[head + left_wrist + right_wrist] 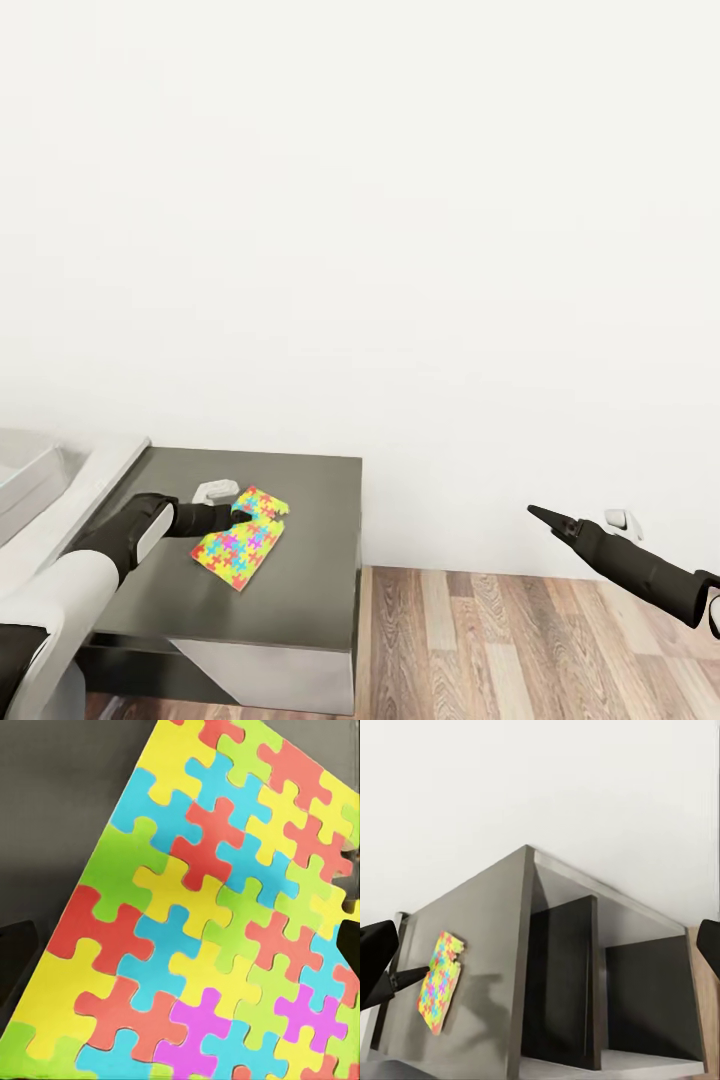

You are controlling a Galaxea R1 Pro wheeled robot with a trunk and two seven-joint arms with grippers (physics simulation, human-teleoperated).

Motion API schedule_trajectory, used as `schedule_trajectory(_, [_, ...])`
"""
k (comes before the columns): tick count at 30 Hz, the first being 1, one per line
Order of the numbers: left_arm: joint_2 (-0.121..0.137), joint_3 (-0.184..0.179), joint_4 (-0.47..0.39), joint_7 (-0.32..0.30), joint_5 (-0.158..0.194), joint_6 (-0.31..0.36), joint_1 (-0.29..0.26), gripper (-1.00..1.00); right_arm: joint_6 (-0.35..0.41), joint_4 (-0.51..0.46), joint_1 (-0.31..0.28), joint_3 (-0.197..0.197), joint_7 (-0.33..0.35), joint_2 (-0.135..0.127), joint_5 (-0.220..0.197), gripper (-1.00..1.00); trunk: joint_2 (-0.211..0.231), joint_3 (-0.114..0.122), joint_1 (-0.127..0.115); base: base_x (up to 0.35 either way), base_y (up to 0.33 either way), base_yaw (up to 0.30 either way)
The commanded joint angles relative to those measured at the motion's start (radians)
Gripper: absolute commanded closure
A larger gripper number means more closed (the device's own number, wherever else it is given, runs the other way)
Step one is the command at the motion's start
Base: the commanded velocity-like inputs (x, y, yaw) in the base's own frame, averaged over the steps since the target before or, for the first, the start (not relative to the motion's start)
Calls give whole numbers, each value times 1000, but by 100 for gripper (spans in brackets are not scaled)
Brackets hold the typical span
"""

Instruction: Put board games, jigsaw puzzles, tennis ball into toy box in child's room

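Close under my left pincer [238, 517] a jigsaw puzzle [210, 922] lies on the dark cabinet surface [310, 560], whose open dark compartments my right wrist view reveals, while my right pincer [540, 514] hangs spread and empty over wood floor [500, 640].

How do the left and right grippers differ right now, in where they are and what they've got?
The left gripper sits over the dark-grey cabinet top, at the edge of the jigsaw puzzle; the right gripper hangs over the wood floor, away from the cabinet. The left jaws are open over the puzzle; the right jaws stand open and empty. Both are dark; the left points down at the puzzle, the right toward the cabinet and the white wall.
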Motion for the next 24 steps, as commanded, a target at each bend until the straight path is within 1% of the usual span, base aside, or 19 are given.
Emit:
schedule_trajectory(1, [1, -6, -1, 1, 10, 6, 0, -100, 4, 0, -1, -2, 8, 0, 7, -100, -1, -1, 0, 0, -70, 0])
schedule_trajectory(5, [1, -7, -1, 0, 10, 5, 4, -100, 4, 0, -1, -2, 8, 0, 7, -100, -1, -1, 0, -7, -64, 0])
schedule_trajectory(10, [1, -7, -1, -1, 10, 5, 7, -100, 4, 0, -1, -2, 8, 0, 7, -100, -1, -1, 0, -48, -162, 0])
schedule_trajectory(17, [0, -7, -1, -1, 10, 6, 7, -100, 4, 0, -1, -2, 8, 0, 7, -100, -1, -1, 0, -95, -89, 0])
schedule_trajectory(24, [-1, -7, -1, -1, 10, 7, 7, -100, 4, 0, -1, -2, 9, 0, 7, -100, -1, -1, 0, -46, -160, 0])
